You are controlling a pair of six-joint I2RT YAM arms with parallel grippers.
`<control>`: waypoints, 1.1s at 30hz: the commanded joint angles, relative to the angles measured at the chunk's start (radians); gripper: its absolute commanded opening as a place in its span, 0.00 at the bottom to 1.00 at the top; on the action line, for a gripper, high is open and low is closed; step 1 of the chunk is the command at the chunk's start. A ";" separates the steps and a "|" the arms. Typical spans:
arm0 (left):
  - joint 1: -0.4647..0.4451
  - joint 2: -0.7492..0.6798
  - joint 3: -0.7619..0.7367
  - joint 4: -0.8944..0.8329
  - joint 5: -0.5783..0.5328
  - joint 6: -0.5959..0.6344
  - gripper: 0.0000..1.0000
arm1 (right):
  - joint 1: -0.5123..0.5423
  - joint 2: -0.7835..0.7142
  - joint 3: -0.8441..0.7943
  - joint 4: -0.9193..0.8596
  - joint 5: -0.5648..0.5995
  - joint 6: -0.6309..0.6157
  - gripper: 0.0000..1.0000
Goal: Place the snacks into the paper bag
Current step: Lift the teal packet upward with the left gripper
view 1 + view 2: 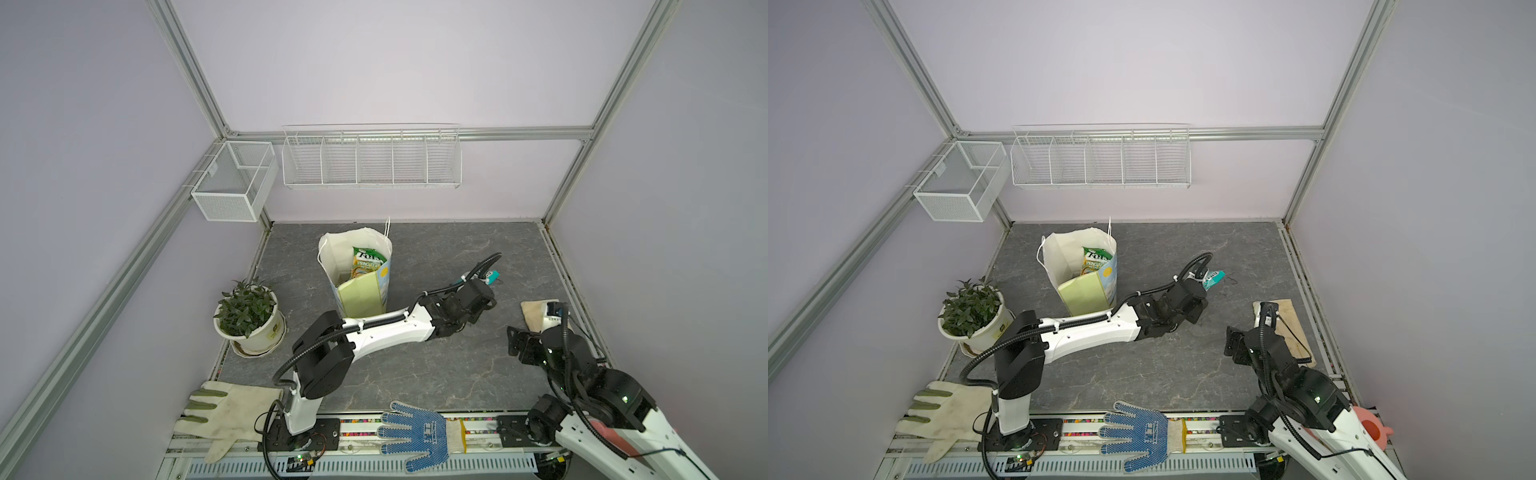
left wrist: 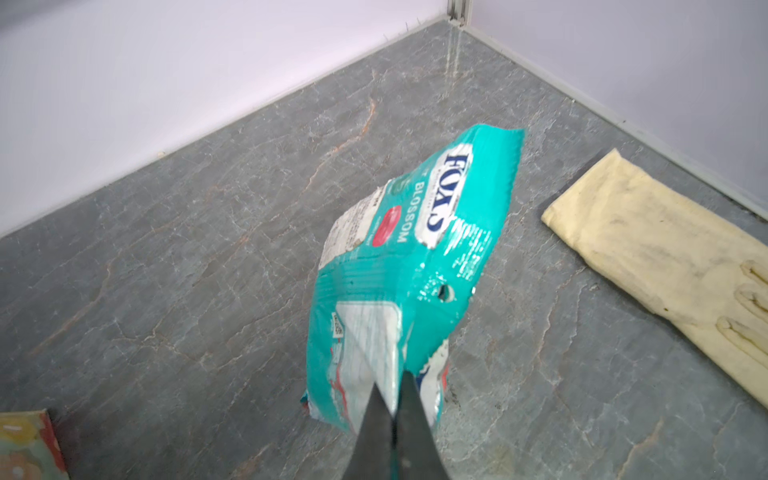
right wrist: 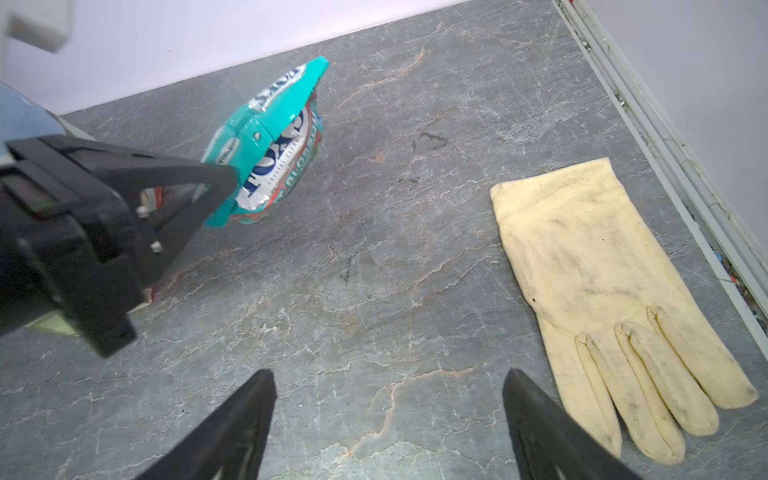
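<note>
the left gripper clenched a teal packet above the surface (right of the paper bag); the right gripper hung, fingers spread, near a cream glove.

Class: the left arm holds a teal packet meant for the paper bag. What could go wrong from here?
1. The left jaws pinch only one end of the glossy teal packet; the rest hangs free and may slip out in transit.
2. The paper bag stands unsupported, with a green packet upright inside; the incoming packet could catch its rim and tip it.
</note>
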 commanded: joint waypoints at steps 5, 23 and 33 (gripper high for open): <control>0.000 -0.111 -0.023 0.088 -0.016 0.041 0.00 | -0.005 -0.003 -0.038 0.019 -0.028 0.027 0.88; -0.013 -0.282 -0.064 0.142 -0.037 0.094 0.00 | -0.005 0.023 -0.090 0.055 -0.107 0.053 0.89; -0.015 -0.364 -0.100 0.169 -0.056 0.120 0.00 | -0.004 0.041 -0.108 0.082 -0.142 0.062 0.88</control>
